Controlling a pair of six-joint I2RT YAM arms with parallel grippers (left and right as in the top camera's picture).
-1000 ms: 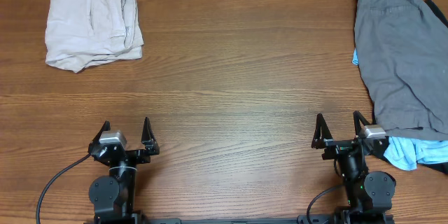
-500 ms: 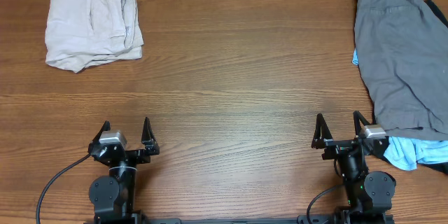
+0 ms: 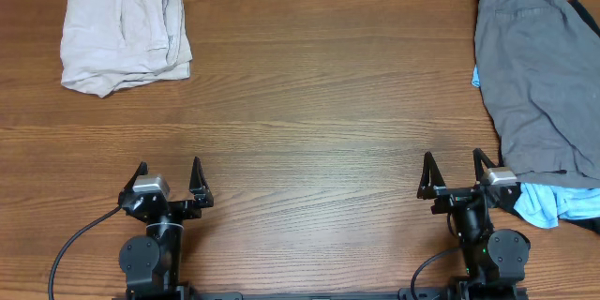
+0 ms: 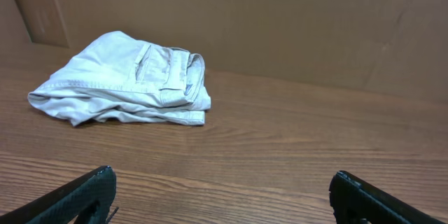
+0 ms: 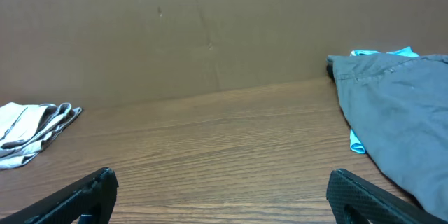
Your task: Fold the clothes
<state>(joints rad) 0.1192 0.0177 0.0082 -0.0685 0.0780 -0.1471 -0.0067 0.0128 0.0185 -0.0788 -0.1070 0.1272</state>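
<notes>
Soft rumpled beige shorts (image 3: pixel 125 37) folded far-left on wood-grain tabletop (image 3: pixel 319 112), smooth grey garment (image 3: pixel 534 75) draped over light blue one (image 3: pixel 539 208) far-right, both arms' jaws wide open, empty.

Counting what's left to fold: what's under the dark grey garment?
A light blue garment pokes out beneath the dark grey garment at both ends; a black garment also shows from underneath.

Dark grey garment (image 3: pixel 534 75) cut off by the overhead view's right edge, light blue garment (image 3: pixel 542 204) mostly hidden under it, beige shorts (image 5: pixel 31 134) clipped at the right wrist view's left edge, black cable (image 3: pixel 66 248) running off the near edge
</notes>
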